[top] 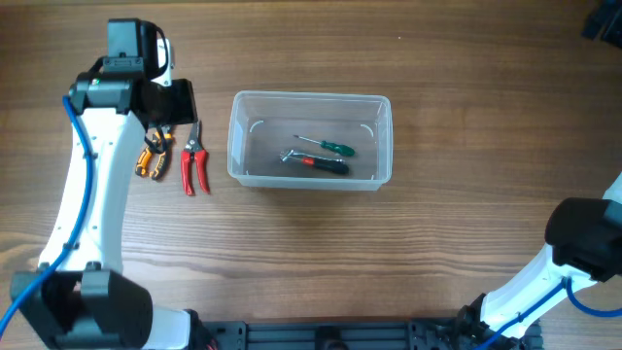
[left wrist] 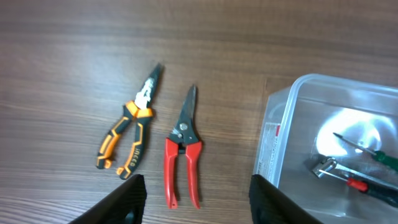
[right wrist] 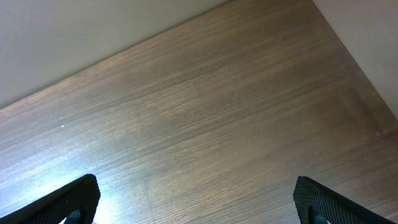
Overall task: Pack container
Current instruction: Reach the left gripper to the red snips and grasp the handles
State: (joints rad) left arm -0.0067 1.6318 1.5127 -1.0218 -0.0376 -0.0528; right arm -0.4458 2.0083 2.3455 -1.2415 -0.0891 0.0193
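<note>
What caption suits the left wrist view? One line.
Open left gripper over red snips and orange pliers, beside the container.

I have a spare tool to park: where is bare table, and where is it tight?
Bare table: the wide stretch right of the container, and the strip in front of its near wall. Crowded: left of it, where red snips and orange pliers lie side by side near the left gripper.

White arms (blue cables), black joints
</note>
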